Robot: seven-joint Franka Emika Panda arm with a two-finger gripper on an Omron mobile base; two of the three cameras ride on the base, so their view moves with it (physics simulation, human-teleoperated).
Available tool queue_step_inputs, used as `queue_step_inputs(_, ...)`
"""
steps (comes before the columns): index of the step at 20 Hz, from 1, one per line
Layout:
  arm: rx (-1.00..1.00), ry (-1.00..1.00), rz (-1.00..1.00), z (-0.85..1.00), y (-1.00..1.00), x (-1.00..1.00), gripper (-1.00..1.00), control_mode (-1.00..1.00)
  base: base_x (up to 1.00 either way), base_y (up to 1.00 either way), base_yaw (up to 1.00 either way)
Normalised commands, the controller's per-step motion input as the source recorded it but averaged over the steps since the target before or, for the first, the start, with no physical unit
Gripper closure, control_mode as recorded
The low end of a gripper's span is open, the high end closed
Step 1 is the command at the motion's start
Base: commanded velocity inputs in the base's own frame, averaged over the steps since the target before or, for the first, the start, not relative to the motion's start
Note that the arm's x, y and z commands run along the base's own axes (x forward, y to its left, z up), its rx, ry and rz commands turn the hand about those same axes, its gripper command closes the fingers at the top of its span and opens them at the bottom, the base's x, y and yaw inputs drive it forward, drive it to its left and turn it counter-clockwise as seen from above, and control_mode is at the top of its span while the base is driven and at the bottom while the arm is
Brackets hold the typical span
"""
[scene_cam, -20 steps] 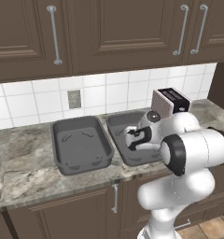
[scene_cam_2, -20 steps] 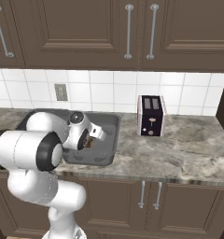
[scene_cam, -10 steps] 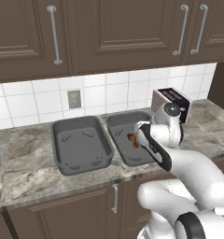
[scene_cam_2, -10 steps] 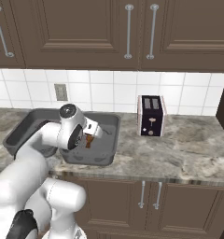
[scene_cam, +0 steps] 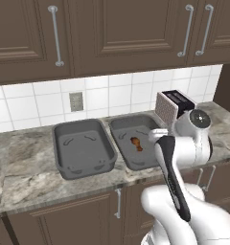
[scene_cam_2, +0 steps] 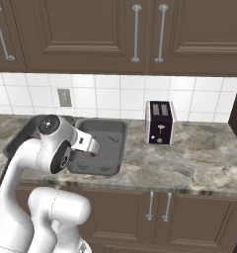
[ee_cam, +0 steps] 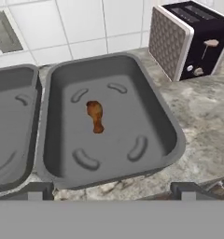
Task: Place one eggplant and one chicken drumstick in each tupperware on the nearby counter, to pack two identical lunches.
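1. On the counter point(scene_cam: 26, 186), two tupperwares stand side by side, just beside each other, in front of the tiled wall: the left tupperware point(scene_cam: 82, 149) and the right tupperware point(ee_cam: 166, 126), which is the nearer one to the toaster point(ee_cam: 191, 38).
2. In the middle of the right tupperware lies one chicken drumstick point(ee_cam: 95, 116), the reddish-brown one with a tapered end; it lies flat on the floor of the tub, apart from the walls.
3. The left tupperware shows nothing in it in the left base view.
4. The gripper point(ee_cam: 109, 191) is wide open and holds nothing; its two finger tips rise at the bottom of the hand view, over the near rim of the right tupperware.
5. My judgement: one of the four placements is done. Left to do are the second drumstick for the left tub and one eggplant for each tub.
6. The eggplants and the other drumstick I cannot locate from these views, so the arm probably has to go elsewhere to fetch them.
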Motion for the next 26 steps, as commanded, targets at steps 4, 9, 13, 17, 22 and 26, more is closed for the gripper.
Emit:
queue_step_inputs(4,-0.01,-0.06,0.02,0.48,0.04,-0.91,-1.00,-1.00,0.00,0.00,0.00)
queue_step_inputs(9,-0.02,-0.02,0.02,0.08,0.07,-0.39,-1.00,1.00,-0.60,0.10,0.04)
queue_step_inputs(13,0.00,0.00,0.00,0.00,0.00,0.00,-1.00,1.00,-1.00,0.03,0.10)
queue_step_inputs(17,0.00,0.00,0.00,0.00,0.00,0.00,-1.00,1.00,-1.00,-0.74,-0.01)
queue_step_inputs(22,0.00,0.00,0.00,0.00,0.00,0.00,-1.00,1.00,-0.98,-1.00,-0.09)
queue_step_inputs(26,0.00,0.00,0.00,0.00,0.00,0.00,-1.00,1.00,-0.93,-0.96,-0.05)
